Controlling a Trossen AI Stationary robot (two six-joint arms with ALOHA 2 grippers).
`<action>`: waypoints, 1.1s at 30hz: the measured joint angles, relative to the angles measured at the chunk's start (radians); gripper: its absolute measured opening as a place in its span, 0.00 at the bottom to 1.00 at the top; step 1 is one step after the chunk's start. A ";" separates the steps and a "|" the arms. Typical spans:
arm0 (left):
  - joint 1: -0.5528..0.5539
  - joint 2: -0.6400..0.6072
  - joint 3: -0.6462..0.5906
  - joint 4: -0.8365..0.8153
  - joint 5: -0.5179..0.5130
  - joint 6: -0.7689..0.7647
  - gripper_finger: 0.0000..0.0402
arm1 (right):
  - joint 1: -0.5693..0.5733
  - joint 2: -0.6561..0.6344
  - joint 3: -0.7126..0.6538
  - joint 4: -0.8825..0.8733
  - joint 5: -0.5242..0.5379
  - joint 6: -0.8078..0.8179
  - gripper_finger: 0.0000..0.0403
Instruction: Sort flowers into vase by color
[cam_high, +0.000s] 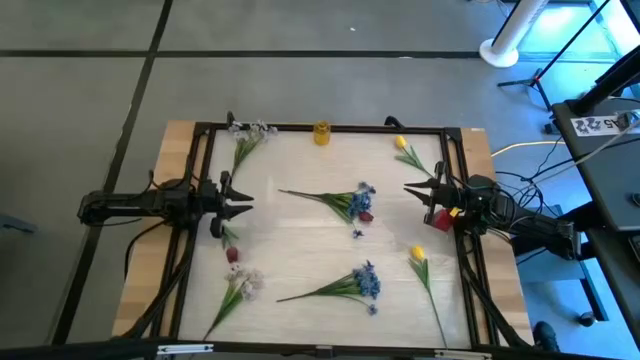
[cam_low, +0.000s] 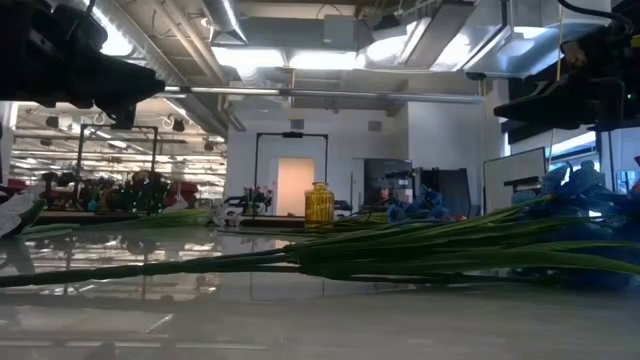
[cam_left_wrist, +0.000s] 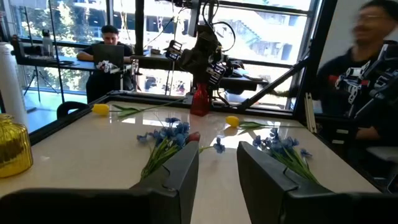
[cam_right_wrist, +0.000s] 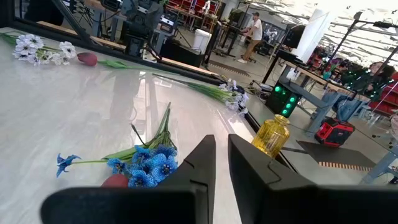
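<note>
Two grippers sit at the table's opposite sides, and neither is holding anything, so what matters to me now is which flower lies nearest which claw. My left gripper (cam_high: 240, 204) hangs at the left edge with its fingers spread a little, a clear gap between them in the left wrist view, pointed toward the table's middle. My right gripper (cam_high: 416, 189) sits at the right edge facing back, its fingers pressed nearly together on nothing. The yellow vase (cam_high: 321, 132) stands at the far rim, about midway between the arms. The upper blue cluster (cam_high: 356, 200) lies between the claws, nearer the right one, its stem running leftward toward my left arm and its blooms toward the right, with a dark red bud (cam_high: 366, 215) just beside the blooms; the right wrist view shows those blooms close ahead of that claw. A second blue cluster (cam_high: 362, 282) lies nearer me, on much the same axis. A red bud (cam_high: 232, 254) and a white sprig (cam_high: 242, 284) lie near the left gripper, another white sprig (cam_high: 250, 133) at the far left corner. Yellow tulips (cam_high: 401, 144) and (cam_high: 418, 255) flank the right gripper. I'd judge the right arm best placed for the upper blue cluster, gripping across its stem.
</note>
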 joint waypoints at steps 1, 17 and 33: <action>0.000 0.000 0.000 0.000 0.000 0.000 0.27 | 0.000 0.000 0.000 0.000 0.000 0.000 0.11; 0.000 0.000 0.000 0.000 0.000 0.000 0.27 | 0.000 0.000 0.000 0.000 0.000 0.000 0.11; 0.000 0.000 0.000 0.000 0.000 0.000 0.27 | 0.000 0.008 0.001 0.200 -0.066 -0.044 0.11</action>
